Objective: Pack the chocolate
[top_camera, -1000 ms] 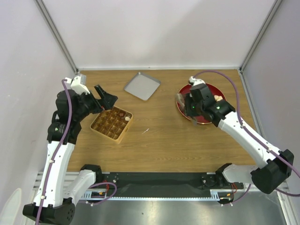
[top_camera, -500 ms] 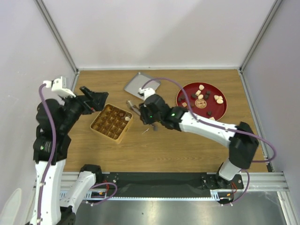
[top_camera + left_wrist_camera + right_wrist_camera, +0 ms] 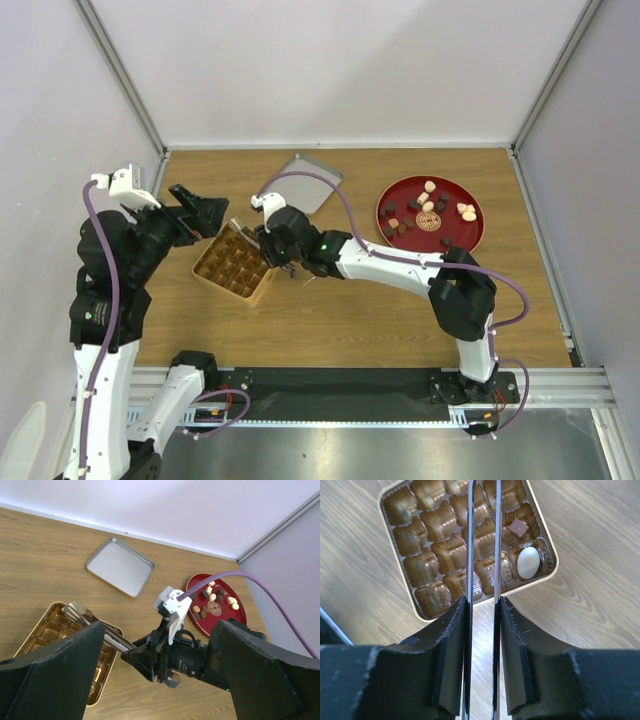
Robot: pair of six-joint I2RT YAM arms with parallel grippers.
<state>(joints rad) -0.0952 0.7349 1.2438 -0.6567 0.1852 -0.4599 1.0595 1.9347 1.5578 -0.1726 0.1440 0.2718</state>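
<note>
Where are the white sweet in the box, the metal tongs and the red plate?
white sweet (image 3: 528, 562): right wrist view, its middle.
metal tongs (image 3: 470, 540): right wrist view, left blade.
red plate (image 3: 402, 196): top external view, bare inner floor.

Bright even overhead light, soft shadows, right pincer (image 3: 482, 611) blurred up close

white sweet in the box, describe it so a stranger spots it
On the wooden table sits a square gold box of cups, nearly all empty. In a corner cup lies the white sweet: smooth, egg-shaped, the box's only pale piece, next to a brown cube.
</note>
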